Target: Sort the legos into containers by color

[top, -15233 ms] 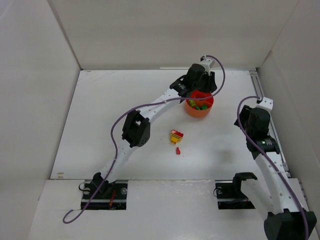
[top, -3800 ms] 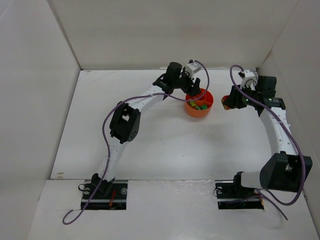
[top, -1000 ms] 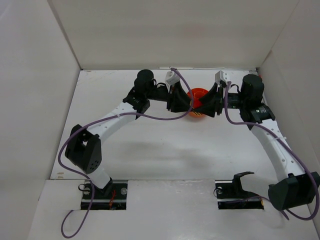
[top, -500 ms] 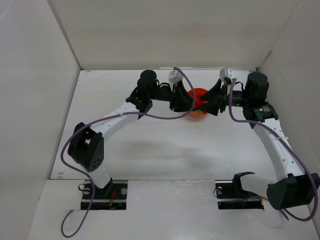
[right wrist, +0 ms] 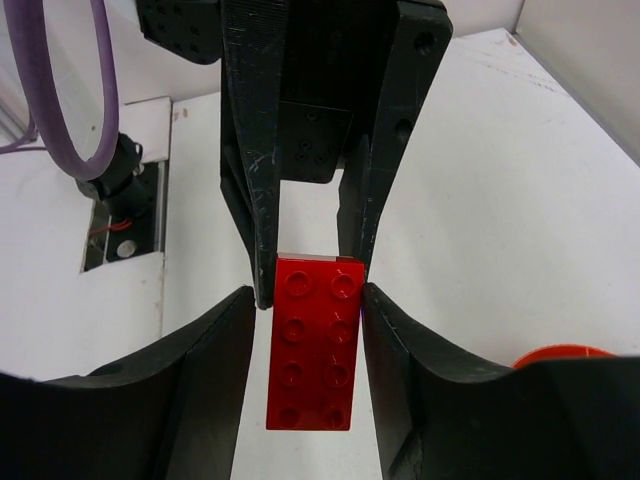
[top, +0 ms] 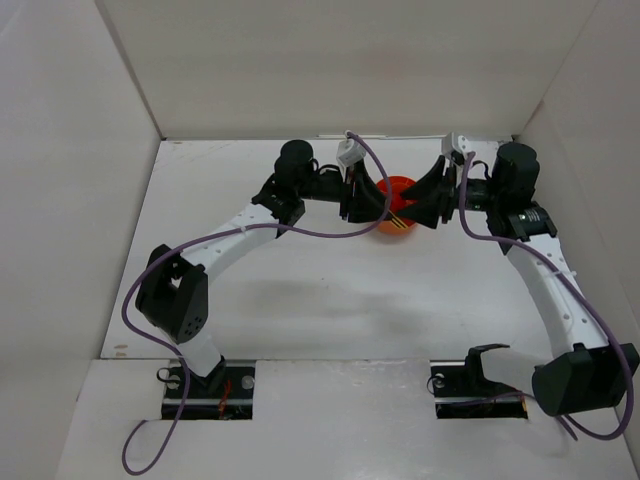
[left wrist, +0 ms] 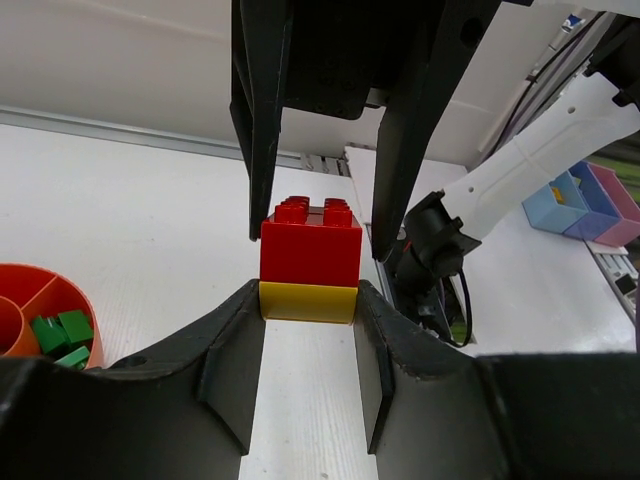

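Above the orange bowl [top: 395,187]: red brick [left wrist: 310,245] stacked on a yellow brick [left wrist: 307,303], between the two grippers, which face each other tip to tip.
Left gripper [left wrist: 308,312]: fingers clamped on the yellow brick from both sides.
Right gripper [right wrist: 309,292]: fingertips open around the red brick, with the studs toward its own camera.
Bowl contents: a few green legos [left wrist: 60,335] in one compartment beside the round middle cup. Can't make out the other compartments.
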